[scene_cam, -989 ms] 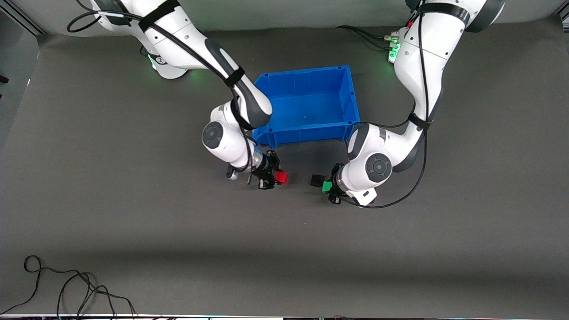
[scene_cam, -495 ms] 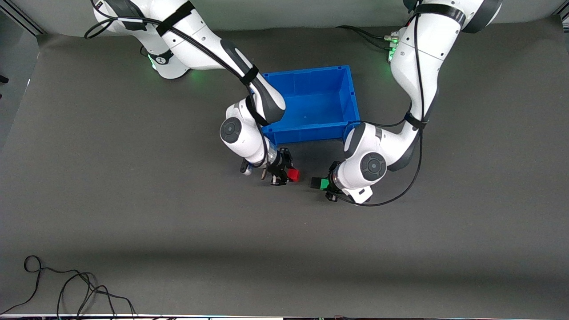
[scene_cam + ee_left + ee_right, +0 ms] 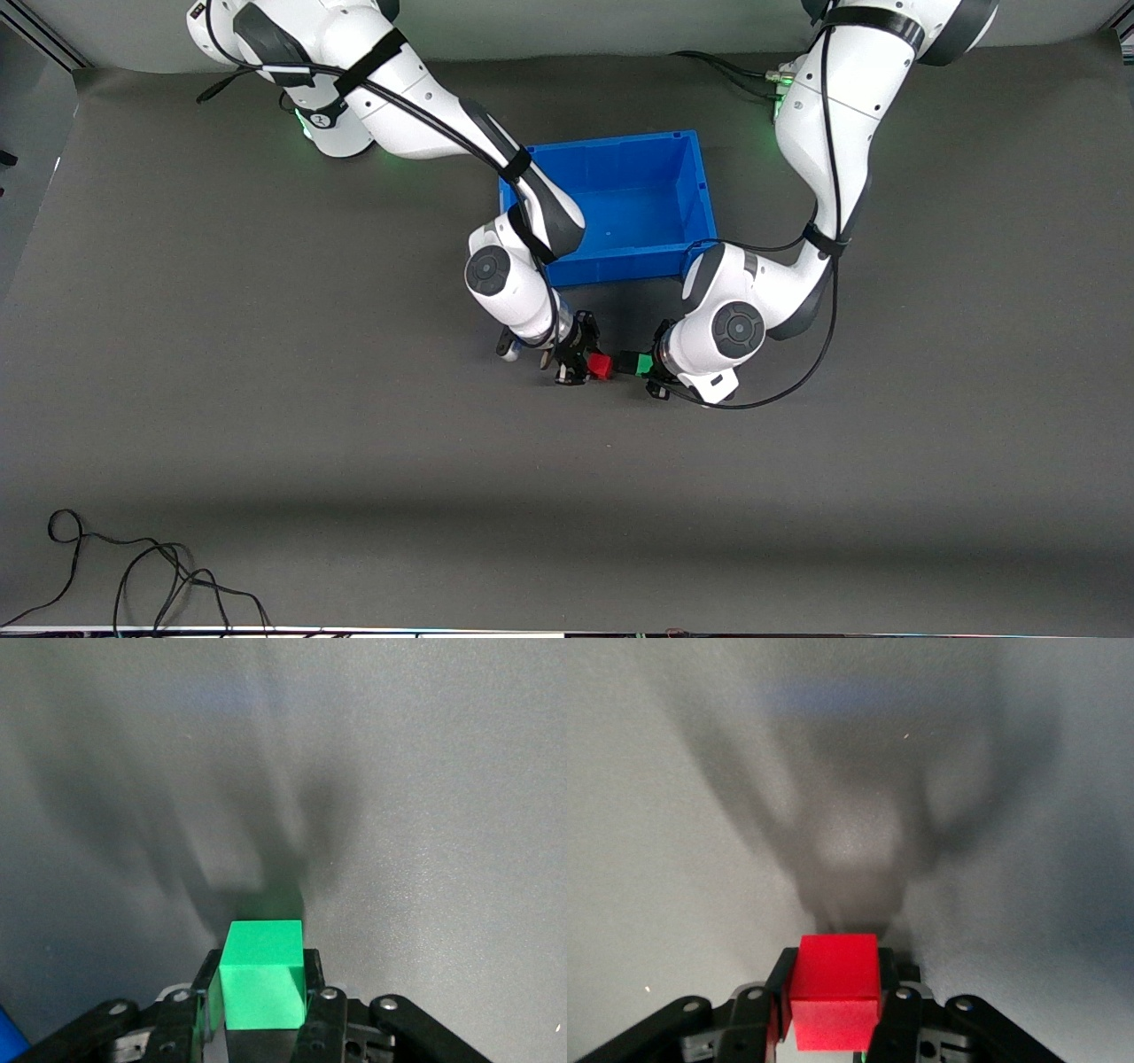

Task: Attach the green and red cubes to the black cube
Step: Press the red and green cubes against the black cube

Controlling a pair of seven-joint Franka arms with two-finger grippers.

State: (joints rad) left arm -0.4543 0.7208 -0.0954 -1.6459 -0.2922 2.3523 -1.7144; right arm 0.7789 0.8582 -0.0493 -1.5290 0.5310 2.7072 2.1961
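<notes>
right gripper (image 3: 592, 363) pinches red cube (image 3: 601, 366) | left gripper (image 3: 649, 368) pinches green cube (image 3: 644, 366) | both closed in on black cube (image 3: 625, 361) between them | joining imminent

1. Desk (image 3: 266, 399): covered by a dark grey sheet, matt, finely textured like cloth or felt; no shine.
2. Bin (image 3: 700, 190): blue plastic, smooth, faintly glossy, with ribbed walls.
3. Green cube (image 3: 262, 970): smooth, matt, plain colour; looks like plastic or foam.
4. Red cube (image 3: 835, 988): same smooth matt finish.
5. Black cube (image 3: 625, 361): matt, dull.
6. Fingers (image 3: 312, 979): black, matt, with bright metal screws.
7. Arms (image 3: 842, 115): glossy white plastic shells; dark matt joints; black rubbery cables.
</notes>
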